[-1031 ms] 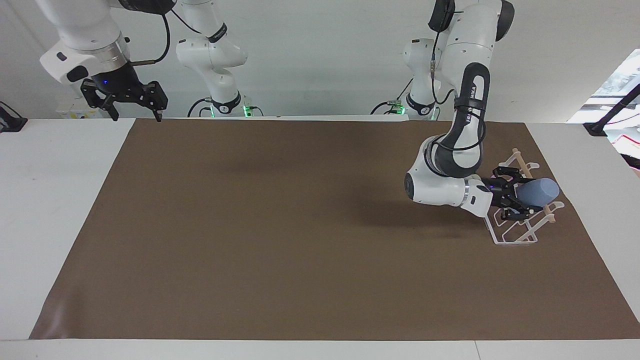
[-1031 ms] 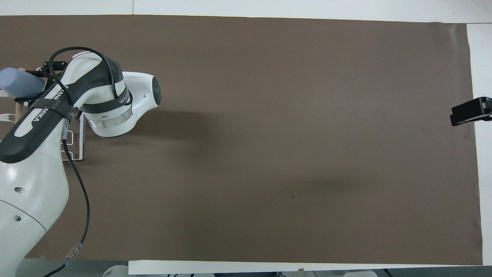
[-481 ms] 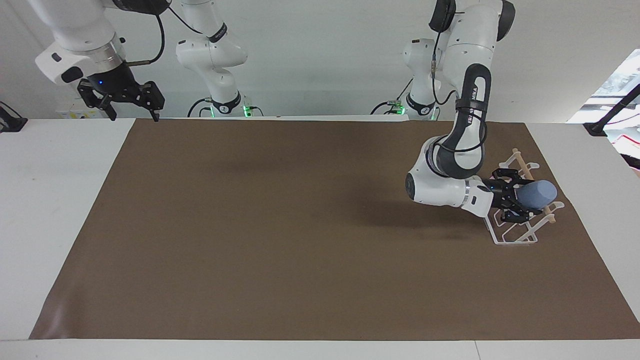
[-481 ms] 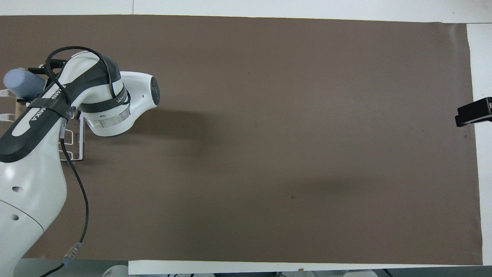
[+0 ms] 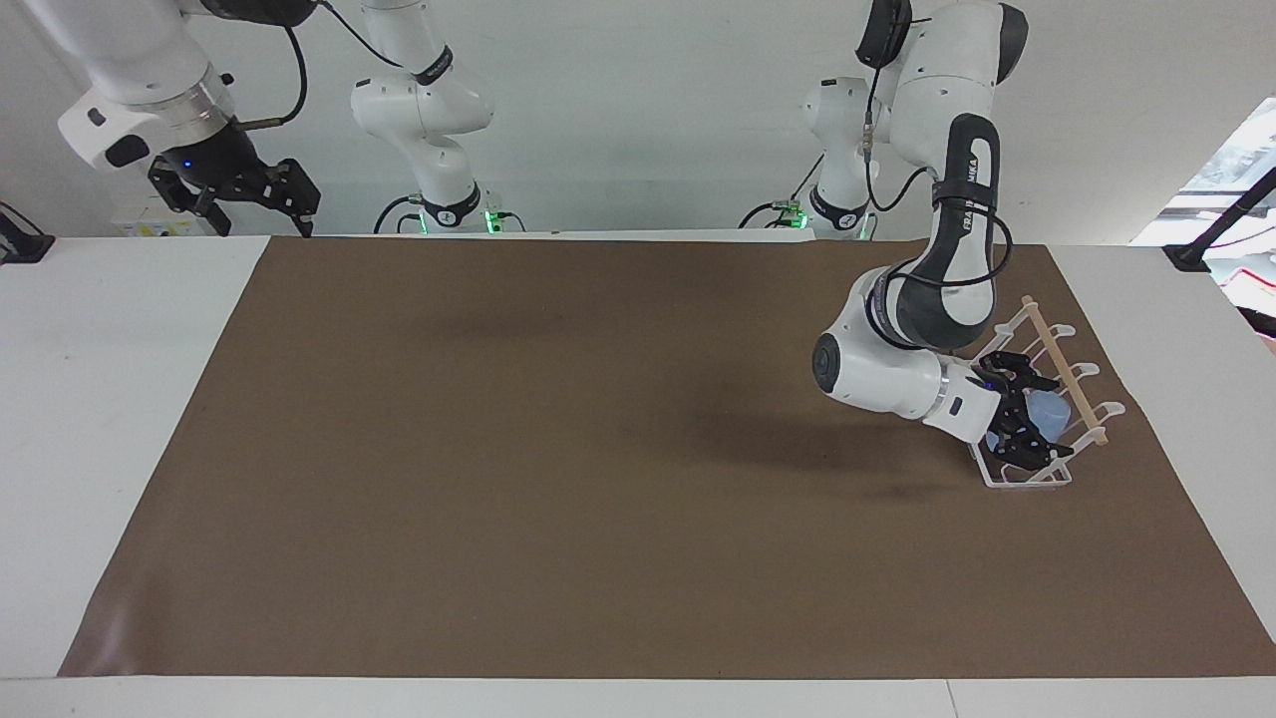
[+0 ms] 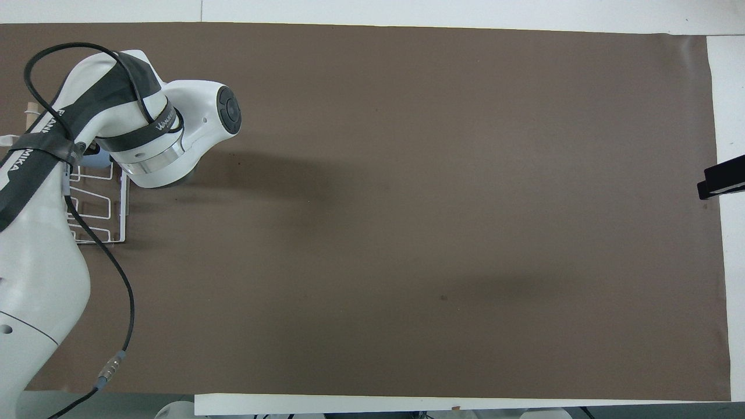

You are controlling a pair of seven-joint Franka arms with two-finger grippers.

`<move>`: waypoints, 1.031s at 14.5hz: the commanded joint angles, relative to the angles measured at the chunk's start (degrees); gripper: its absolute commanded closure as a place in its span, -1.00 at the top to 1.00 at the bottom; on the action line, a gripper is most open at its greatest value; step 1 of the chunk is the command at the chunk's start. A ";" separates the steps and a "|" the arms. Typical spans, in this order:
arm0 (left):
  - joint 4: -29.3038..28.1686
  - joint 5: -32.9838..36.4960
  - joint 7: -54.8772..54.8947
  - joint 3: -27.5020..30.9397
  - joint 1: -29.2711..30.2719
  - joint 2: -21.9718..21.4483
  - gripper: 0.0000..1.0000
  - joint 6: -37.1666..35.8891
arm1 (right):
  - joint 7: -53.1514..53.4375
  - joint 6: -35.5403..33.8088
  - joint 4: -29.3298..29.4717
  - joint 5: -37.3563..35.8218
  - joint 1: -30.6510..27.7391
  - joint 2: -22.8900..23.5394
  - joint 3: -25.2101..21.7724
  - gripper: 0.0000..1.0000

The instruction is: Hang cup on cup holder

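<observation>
Cup point(image 5: 1047, 409) sits low inside the holder point(image 5: 1027, 482), among the white wire prongs and under the wooden rod point(image 5: 1065, 374), at the left arm's end of the worktop; whether it has truly caught on a prong cannot be told, since the left pincer point(image 5: 1027, 424) hides most of it. That pincer reads as spread wide around the cup's body, and whether it grips or merely brackets it is unclear. To finish well, I would judge it best to make sure the cup bears on the wire before drawing the fingers straight back along the wrist's line, slowly, so neither finger drags the light cup off or tugs the rack. The left arm is bent sharply down, forearm slanting toward the rack, wrist angled into it. The right pincer point(image 5: 261, 194), fingers apart and empty, waits raised over the worktop's edge at the right arm's end.
</observation>
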 commanded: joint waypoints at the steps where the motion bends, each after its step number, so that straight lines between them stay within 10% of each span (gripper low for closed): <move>1: 1.52 -5.45 9.68 -0.13 0.21 0.96 0.99 1.79 | -0.56 -0.75 -0.45 1.20 -1.02 -0.28 -0.10 0.99; 5: 0.81 -14.06 14.60 -0.30 0.21 0.27 0.99 11.44 | -0.56 -0.75 -0.54 1.20 -0.41 -0.28 0.08 0.99; 8: 0.11 -29.06 29.59 -0.22 0.74 -8.06 0.99 14.18 | -0.56 -0.75 -0.54 1.20 -0.49 -0.28 0.08 0.99; 15: -0.24 -55.99 66.08 0.13 2.58 -23.27 0.99 1.10 | -0.56 -0.75 -0.54 1.20 -0.50 -0.28 0.08 0.99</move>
